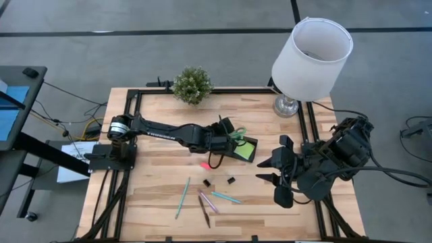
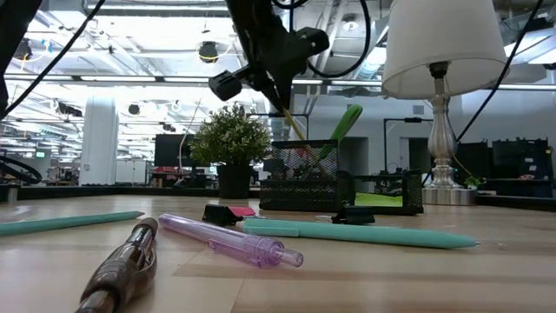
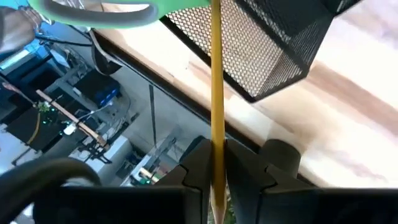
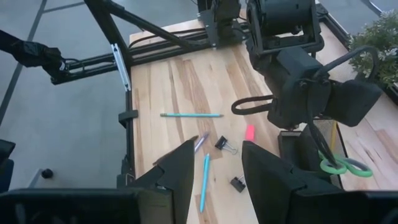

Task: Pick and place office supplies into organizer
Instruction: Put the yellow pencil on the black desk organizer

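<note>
Now the left gripper [image 3: 217, 177] pinches the yellow pencil [image 3: 216, 93] tight, probably just above the organizer [image 3: 261, 43]; the right gripper [image 4: 216, 171] waits open.

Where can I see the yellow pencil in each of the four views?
High view: not clearly visible; the left gripper hides it over the black mesh organizer.
Low view: the yellow pencil slants down from the gripper into the organizer.
Left wrist view: it runs straight up the middle, clamped between the fingers.
Right wrist view: a thin yellow line at the right edge, beside the green-handled scissors.
Shared landmark: the scissors.
</note>
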Controlling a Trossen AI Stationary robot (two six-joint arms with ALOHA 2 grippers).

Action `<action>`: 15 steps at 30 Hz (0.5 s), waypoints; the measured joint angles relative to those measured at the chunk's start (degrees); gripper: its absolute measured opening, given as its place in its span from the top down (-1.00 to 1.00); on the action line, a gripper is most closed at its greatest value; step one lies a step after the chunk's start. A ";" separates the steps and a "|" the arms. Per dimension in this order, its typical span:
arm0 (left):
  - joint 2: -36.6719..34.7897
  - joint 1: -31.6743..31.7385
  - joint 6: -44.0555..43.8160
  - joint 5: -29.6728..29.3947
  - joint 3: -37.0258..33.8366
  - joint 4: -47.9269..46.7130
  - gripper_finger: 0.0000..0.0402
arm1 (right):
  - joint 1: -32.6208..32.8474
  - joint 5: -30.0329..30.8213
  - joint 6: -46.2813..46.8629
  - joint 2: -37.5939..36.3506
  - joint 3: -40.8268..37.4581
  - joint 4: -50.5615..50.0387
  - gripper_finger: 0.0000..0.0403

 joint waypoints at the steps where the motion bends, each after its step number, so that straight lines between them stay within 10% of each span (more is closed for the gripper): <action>1: 0.00 0.00 -0.68 0.12 0.00 0.00 0.81 | 0.00 0.00 -0.02 0.00 0.00 0.00 0.37; 15: 0.00 -1.18 -8.71 10.59 0.02 0.02 0.66 | 0.00 -0.24 -0.02 0.00 0.00 -0.02 0.37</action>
